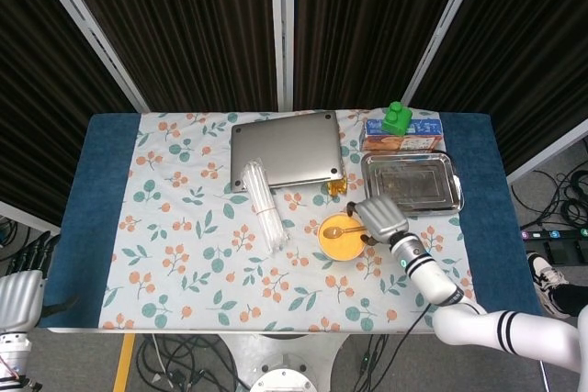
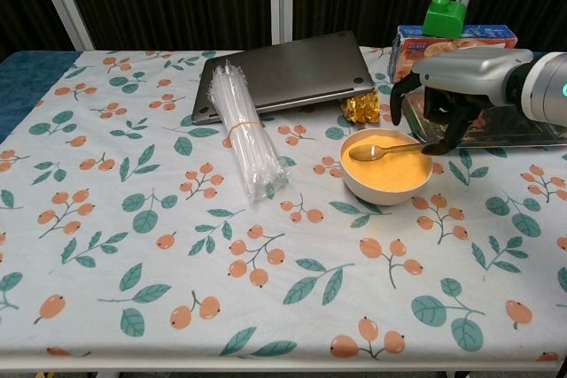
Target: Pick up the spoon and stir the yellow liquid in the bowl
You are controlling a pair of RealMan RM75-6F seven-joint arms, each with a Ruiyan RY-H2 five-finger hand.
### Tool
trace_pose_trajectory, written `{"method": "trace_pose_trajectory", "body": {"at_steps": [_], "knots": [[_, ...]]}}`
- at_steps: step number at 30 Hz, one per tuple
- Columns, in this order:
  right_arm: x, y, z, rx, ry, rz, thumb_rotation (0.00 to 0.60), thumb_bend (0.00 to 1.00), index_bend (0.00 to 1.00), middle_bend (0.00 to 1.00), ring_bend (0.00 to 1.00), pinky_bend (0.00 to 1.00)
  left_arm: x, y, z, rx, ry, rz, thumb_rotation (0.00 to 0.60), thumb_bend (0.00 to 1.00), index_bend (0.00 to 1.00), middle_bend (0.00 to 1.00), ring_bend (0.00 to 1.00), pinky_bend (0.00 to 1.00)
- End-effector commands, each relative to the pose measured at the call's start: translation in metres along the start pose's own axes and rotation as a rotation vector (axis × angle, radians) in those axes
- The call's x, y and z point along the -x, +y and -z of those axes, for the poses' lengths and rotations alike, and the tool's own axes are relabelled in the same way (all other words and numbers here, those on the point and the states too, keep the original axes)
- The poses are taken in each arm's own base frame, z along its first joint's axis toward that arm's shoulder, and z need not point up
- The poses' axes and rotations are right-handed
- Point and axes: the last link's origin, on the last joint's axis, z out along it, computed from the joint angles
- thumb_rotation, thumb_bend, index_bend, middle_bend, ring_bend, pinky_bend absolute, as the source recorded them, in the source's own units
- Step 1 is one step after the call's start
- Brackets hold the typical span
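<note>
A white bowl (image 1: 342, 237) (image 2: 387, 175) of yellow liquid stands right of centre on the flowered cloth. A metal spoon (image 1: 338, 229) (image 2: 376, 150) lies low across it, scoop on the liquid at the left, handle running right over the rim. My right hand (image 1: 381, 217) (image 2: 446, 99) hangs over the bowl's right edge, fingers pointing down, and is open at the handle's end. My left hand (image 1: 20, 289) hangs off the table's near left corner, holding nothing, fingers apart.
A closed grey laptop (image 1: 287, 148) (image 2: 283, 73) lies behind the bowl, with a bundle of clear straws (image 1: 262, 201) (image 2: 244, 135) at its left. A metal tray (image 1: 411, 183), a carton (image 1: 401, 135) with a green block (image 1: 398, 117), and a gold packet (image 2: 361, 109) crowd the back right.
</note>
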Motion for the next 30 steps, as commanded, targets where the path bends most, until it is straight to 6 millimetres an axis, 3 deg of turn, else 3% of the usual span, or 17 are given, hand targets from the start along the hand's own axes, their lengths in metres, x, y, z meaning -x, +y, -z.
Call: {"method": "trace_pose_trajectory", "body": {"at_steps": [1,30], "knots": [[0.003,0.001,0.001,0.004,-0.009,-0.004,0.6,0.19,0.42,0.93,0.94,1.0,0.0,0.0,0.0,0.001,0.0,0.0,0.6,0.05,0.13,0.12,0.1,0.13],[0.014,-0.001,-0.012,0.01,-0.036,0.007,0.6,0.33,0.53,0.93,0.94,1.0,0.003,-0.002,0.001,0.001,-0.013,0.022,0.6,0.05,0.13,0.12,0.1,0.13]]}}
